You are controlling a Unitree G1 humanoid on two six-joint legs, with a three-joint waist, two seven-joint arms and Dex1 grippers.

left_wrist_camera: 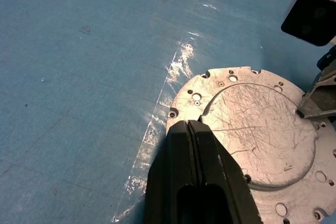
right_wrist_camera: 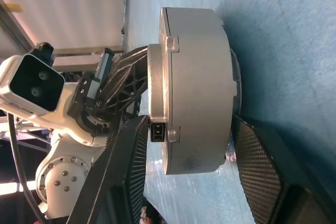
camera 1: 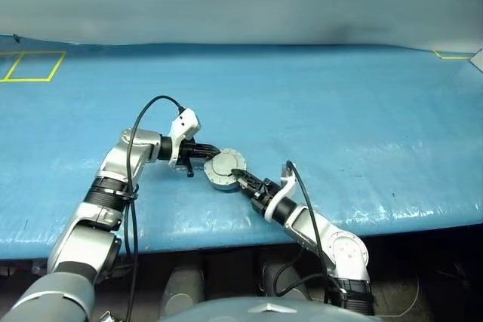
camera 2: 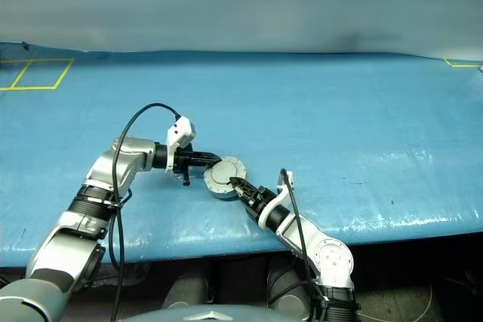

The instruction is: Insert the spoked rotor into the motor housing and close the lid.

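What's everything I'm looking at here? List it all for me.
housing: one, grey metal, on the table between the two grippers, near the front edge.
lid: one, grey, scratched, closed on top of the housing.
table: one, covered in blue sheeting.
yellow tape marks: outlines at the far left and far right corners of the table.
left gripper: one, black fingers shut, tips resting on the lid.
right gripper: one, black fingers either side of the housing, small gaps showing between pads and housing.
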